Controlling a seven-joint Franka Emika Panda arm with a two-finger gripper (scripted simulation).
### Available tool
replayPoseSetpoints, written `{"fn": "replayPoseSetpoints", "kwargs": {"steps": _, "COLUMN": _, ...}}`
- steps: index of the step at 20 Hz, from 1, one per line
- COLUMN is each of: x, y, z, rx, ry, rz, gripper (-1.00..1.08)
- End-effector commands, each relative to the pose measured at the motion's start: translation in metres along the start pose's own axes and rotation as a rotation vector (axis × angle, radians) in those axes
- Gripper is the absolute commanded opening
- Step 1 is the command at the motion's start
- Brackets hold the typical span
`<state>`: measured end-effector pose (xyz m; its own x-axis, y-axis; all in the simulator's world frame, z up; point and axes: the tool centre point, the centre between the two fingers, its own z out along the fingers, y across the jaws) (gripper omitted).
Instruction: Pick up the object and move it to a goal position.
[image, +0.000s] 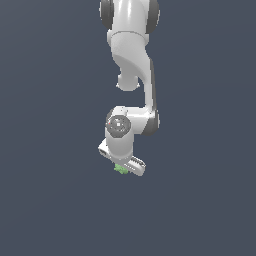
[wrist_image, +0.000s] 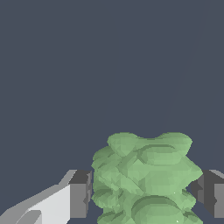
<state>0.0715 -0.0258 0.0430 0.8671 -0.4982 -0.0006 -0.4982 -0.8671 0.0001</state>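
- The floor (image: 50, 200) is a plain dark blue-grey surface filling both views.
- The white arm (image: 131, 50) reaches down from the top of the exterior view, wrist pointing down.
- The gripper (wrist_image: 144, 197) straddles the blob; its fingers (wrist_image: 79, 194) sit just beside it on either side, and actual contact cannot be told.
- The blob (wrist_image: 144, 179), light green and bumpy, lies between the fingers, peeking out under the hand in the exterior view.
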Motion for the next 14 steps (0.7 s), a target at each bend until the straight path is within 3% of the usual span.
{"fn": "replayPoseSetpoints", "kwargs": {"steps": 1, "x": -0.002, "y": 0.006, "z": -0.003, "rx": 0.0, "ry": 0.001, "rz": 0.0, "gripper": -1.0}}
{"fn": "replayPoseSetpoints", "kwargs": {"steps": 7, "x": -0.012, "y": 0.032, "z": -0.015, "rx": 0.0, "ry": 0.001, "rz": 0.0, "gripper": -1.0}}
{"fn": "replayPoseSetpoints", "kwargs": {"steps": 14, "x": -0.032, "y": 0.081, "z": -0.038, "rx": 0.001, "ry": 0.0, "rz": 0.0, "gripper": -1.0}}
